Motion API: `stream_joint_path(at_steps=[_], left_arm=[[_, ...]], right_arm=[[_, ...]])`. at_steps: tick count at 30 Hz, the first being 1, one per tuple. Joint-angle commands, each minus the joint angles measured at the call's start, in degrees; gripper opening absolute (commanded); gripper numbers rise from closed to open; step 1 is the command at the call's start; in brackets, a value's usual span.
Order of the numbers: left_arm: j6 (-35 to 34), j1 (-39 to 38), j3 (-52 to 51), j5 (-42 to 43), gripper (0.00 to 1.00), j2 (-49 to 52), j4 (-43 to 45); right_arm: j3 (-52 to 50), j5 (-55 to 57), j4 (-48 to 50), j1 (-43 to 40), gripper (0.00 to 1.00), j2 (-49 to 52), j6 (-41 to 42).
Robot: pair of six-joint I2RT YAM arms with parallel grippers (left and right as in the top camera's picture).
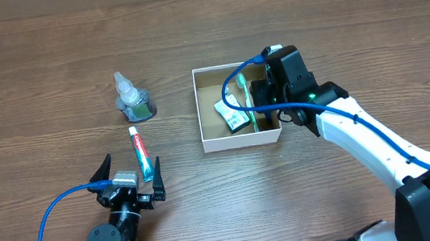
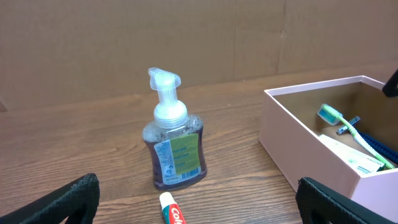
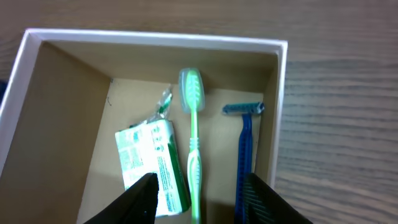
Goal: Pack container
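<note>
Wooden table [image 1: 46, 59]; right arm [image 1: 355, 127] stretches over container [image 1: 242, 141], fingers [image 3: 142, 199] parted.

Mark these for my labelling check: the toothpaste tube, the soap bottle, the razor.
toothpaste tube [image 1: 143, 155], overhead view, middle of its body.
soap bottle [image 2: 180, 154], left wrist view, on its label.
razor [image 3: 246, 149], right wrist view, on the blue handle.

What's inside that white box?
A green toothbrush, a blue razor and a white-and-green packet lie in the box. The right hand above covers their lower ends, so anything beneath it is hidden.
</note>
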Motion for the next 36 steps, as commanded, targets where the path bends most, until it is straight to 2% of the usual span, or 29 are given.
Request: stream_joint_path(at_steps=[1, 6, 9, 12, 14, 15, 17, 18, 23, 36], left_arm=[[0.6, 0.3, -0.2, 0.5, 1.0, -0.6, 0.2], [0.6, 0.3, -0.2, 0.5, 1.0, -0.6, 0.2], [0.6, 0.3, -0.2, 0.5, 1.0, -0.6, 0.2], [0.6, 0.3, -0.2, 0.5, 1.0, -0.6, 0.2], [0.6, 0.3, -0.2, 0.5, 1.0, -0.6, 0.2], [0.6, 0.3, -0.2, 0.5, 1.0, -0.6, 0.2], [0.6, 0.3, -0.2, 0.5, 1.0, -0.6, 0.2], [0.6, 0.3, -0.2, 0.5, 1.0, -0.6, 0.2], [0.6, 0.3, -0.2, 0.5, 1.0, -0.6, 0.2], [0.6, 0.3, -0.2, 0.5, 1.0, -0.6, 0.2]], right_arm=[[3.6, 1.6, -2.0, 0.2, 0.46, -4.4, 0.2], [5.8, 11.0, -9.2, -0.3, 0.47, -12.5, 0.3], [5.8, 18.8, -15.8, -3.1, 0.47, -18.1, 3.5], [5.8, 19.3, -20.8, -7.6, 0.48, -21.9, 3.5], [5.8, 19.4, -23.5, -10.8, 0.59, -23.7, 3.5], [5.8, 19.4, -24.7, -12.4, 0.68, -24.4, 3.5], [5.8, 19.4, -27.1, -15.1, 0.95, -25.4, 5.1], [5.8, 19.4, -28.2, -16.3, 1.0, -25.7, 5.2], [5.8, 19.4, -31.5, -19.1, 1.0, -25.6, 5.2], [5.8, 19.4, -31.4, -19.1, 1.0, -25.1, 5.2]])
